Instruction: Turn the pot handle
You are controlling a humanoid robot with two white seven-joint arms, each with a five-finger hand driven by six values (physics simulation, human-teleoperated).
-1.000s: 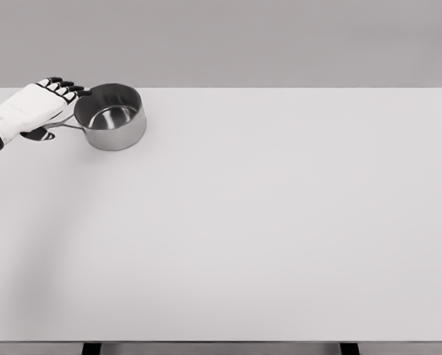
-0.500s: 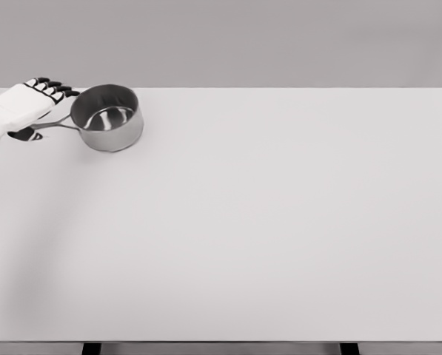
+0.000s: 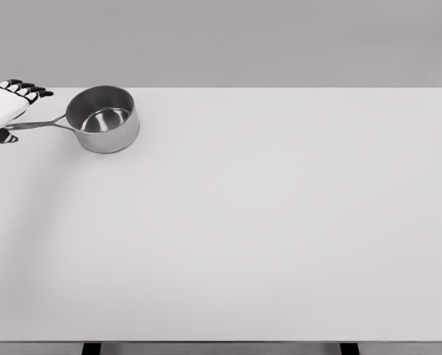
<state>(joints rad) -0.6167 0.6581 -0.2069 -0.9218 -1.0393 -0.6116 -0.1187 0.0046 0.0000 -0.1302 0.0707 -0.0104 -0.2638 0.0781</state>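
You see the steel pot (image 3: pixel 102 118) standing upright on the white table (image 3: pixel 265 222) in its far-left area, open mouth up. Its thin handle (image 3: pixel 39 123) runs out toward 9 o'clock — long axis nearly level, left to right. Your left hand (image 3: pixel 2 107) sits at the handle's tip by the picture's left edge, fingers (image 3: pixel 28 89) extended above it and thumb below — whether they grip it you cannot tell.

Bare simulated test space, plain white table (image 3: pixel 280 222), featureless grey backdrop (image 3: pixel 243 37)
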